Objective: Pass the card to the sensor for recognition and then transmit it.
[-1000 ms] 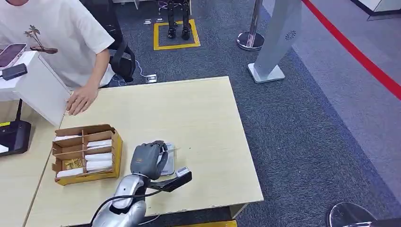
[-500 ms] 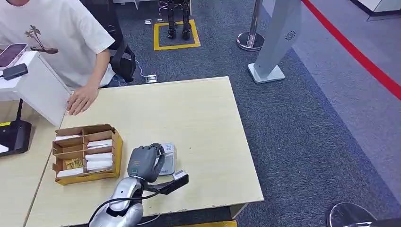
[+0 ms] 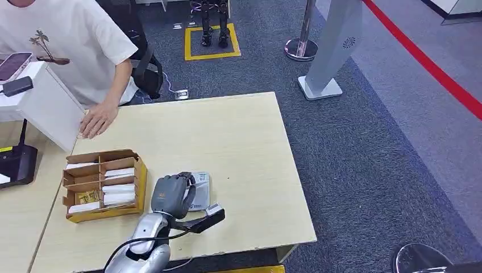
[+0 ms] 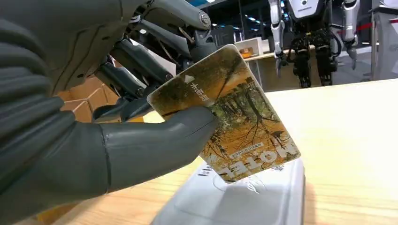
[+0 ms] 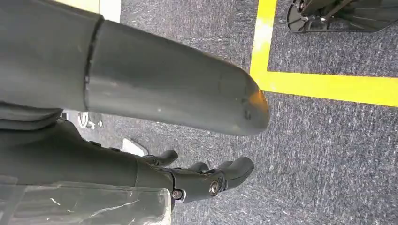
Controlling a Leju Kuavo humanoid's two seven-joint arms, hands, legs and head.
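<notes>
My left hand (image 3: pixel 169 196) hovers over the near part of the wooden table (image 3: pixel 239 136), right by the white card sensor (image 3: pixel 202 190). In the left wrist view this hand (image 4: pixel 84 140) pinches a card (image 4: pixel 237 117) between the thumb and the dark fingers (image 4: pixel 141 61). The card carries a brown forest picture and is tilted, its lower corner just above the white sensor (image 4: pixel 244 201). My right hand (image 5: pixel 155 89) hangs over grey carpet with nothing in it, its fingers (image 5: pixel 213 178) apart from the thumb.
A cardboard box (image 3: pixel 139 176) with compartments of cards sits just left of my left hand. A person in a white shirt rests a hand (image 3: pixel 98 119) on the table's far left corner, next to a white stand (image 3: pixel 48 105). A black device (image 3: pixel 17 165) sits further left.
My left hand has drawn slightly back and to the left with the card, staying by the sensor. The person's hand has not moved.
</notes>
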